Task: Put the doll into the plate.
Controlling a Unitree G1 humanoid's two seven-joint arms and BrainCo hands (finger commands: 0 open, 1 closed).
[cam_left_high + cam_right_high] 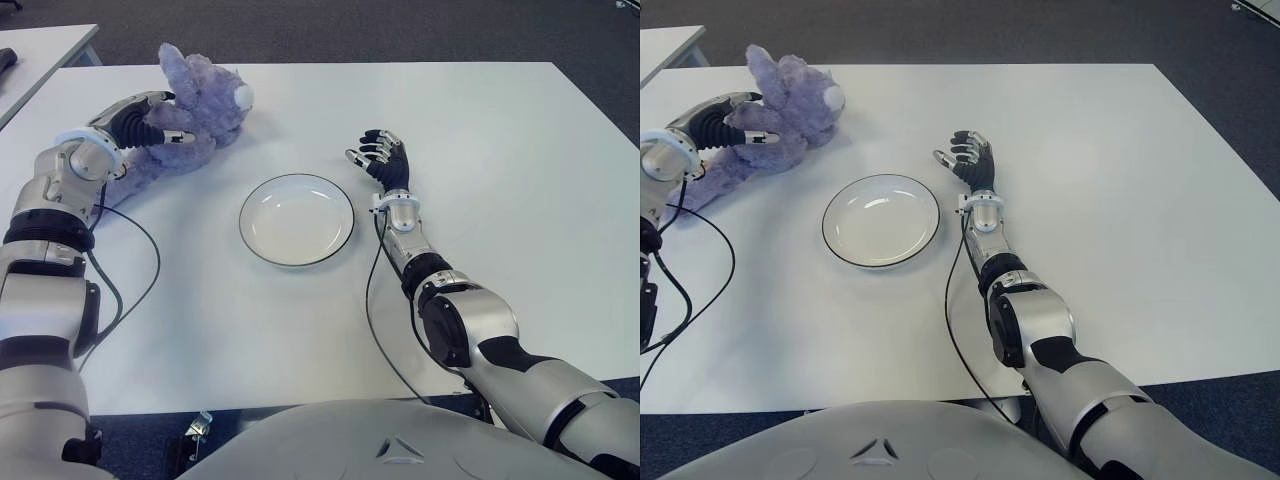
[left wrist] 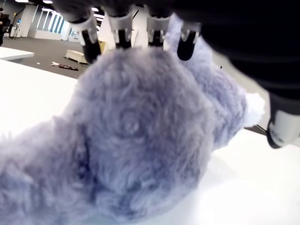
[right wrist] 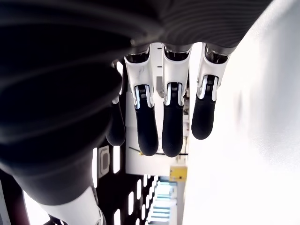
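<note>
Purple plush doll (image 1: pixel 200 105) lies on white table (image 1: pixel 500 150), far left of the plate (image 1: pixel 296 219), fingers of left hand (image 1: pixel 150 122) spread open over it. Not yet lifted. Plate is seen empty; grasp, transfer and release remain. Right hand (image 1: pixel 383 157), fingers relaxed and holding nothing, beside plate's right.

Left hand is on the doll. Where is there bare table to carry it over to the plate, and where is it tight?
The table is bare between the doll under the left hand and the plate, itself empty. The far right and near edge are bare too. Tight only right of the plate, where the open right hand and its cable lie.
</note>
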